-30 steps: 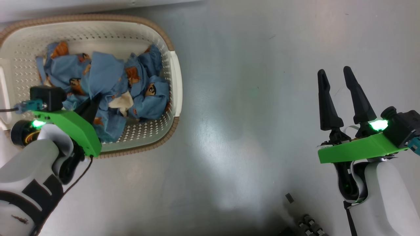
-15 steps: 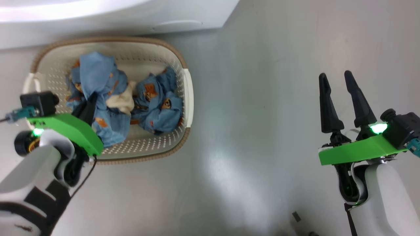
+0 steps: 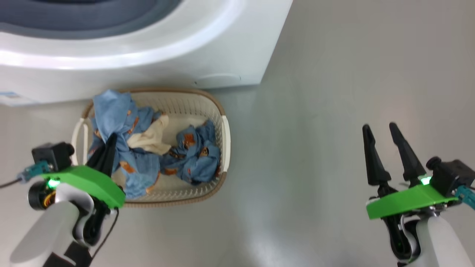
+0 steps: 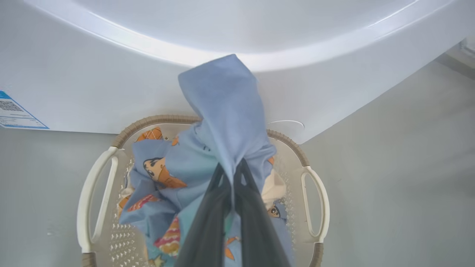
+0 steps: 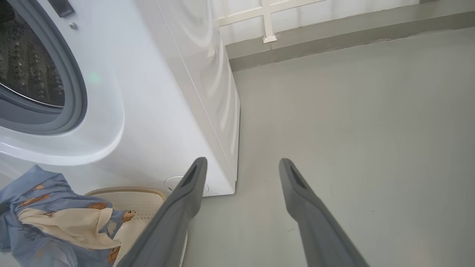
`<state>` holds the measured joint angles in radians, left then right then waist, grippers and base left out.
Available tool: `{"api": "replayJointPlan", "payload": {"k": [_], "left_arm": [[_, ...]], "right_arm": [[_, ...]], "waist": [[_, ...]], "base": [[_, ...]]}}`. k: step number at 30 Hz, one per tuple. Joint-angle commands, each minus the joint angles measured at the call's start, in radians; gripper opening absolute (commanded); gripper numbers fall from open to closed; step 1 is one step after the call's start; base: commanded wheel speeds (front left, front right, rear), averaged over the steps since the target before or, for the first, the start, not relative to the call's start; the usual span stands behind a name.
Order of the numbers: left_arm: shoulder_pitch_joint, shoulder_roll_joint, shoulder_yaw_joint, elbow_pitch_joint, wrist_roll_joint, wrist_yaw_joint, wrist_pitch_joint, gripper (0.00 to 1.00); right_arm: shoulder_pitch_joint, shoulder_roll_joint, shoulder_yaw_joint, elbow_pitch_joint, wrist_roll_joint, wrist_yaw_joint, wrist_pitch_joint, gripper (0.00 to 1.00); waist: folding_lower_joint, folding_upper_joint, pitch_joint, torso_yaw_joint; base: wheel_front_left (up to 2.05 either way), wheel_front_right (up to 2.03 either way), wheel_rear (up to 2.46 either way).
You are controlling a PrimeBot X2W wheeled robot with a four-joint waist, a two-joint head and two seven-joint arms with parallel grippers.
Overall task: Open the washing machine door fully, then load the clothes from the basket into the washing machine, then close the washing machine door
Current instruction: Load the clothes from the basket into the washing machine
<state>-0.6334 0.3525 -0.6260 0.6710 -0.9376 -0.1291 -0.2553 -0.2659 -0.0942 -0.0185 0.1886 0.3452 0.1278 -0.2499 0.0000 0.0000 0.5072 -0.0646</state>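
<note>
Blue clothes (image 4: 222, 104) hang pinched in the closed left hand (image 4: 232, 165) over the basket (image 4: 163, 119)

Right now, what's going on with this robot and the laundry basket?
The left gripper is shut on a light-blue garment, lifting a bunch of it above the basket, which sits on the floor by the washing machine. More clothes lie in the basket. The right gripper hangs open over the floor, holding nothing. The drum stands uncovered.

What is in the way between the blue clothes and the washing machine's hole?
Nothing visible. The left tool holds the clothes over the basket, and the drum opening of the washing machine stands uncovered.
</note>
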Motion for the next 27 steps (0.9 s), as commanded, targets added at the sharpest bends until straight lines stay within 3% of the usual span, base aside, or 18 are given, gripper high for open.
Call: {"api": "replayJointPlan", "payload": {"k": [1,16,27], "left_arm": [[0.030,0.033,0.062,-0.032,0.028,-0.002,-0.006,0.00],[0.282,-0.017,0.293,-0.240,0.253,-0.002,-0.006,0.00],[0.485,-0.088,0.471,-0.408,0.381,-0.002,-0.006,0.00]], "right_arm": [[0.039,-0.009,0.020,-0.015,0.008,0.003,-0.012,1.00],[0.172,-0.061,0.016,0.002,0.038,0.003,-0.012,1.00],[0.256,-0.077,0.000,-0.003,0.051,0.003,-0.012,1.00]], "waist": [[0.0000,0.0000,-0.094,0.018],[0.0000,0.0000,-0.281,0.024],[0.0000,0.0000,-0.360,0.028]], "base": [[0.00,0.00,0.00],[0.00,0.00,0.00],[0.00,0.00,0.00]]}}
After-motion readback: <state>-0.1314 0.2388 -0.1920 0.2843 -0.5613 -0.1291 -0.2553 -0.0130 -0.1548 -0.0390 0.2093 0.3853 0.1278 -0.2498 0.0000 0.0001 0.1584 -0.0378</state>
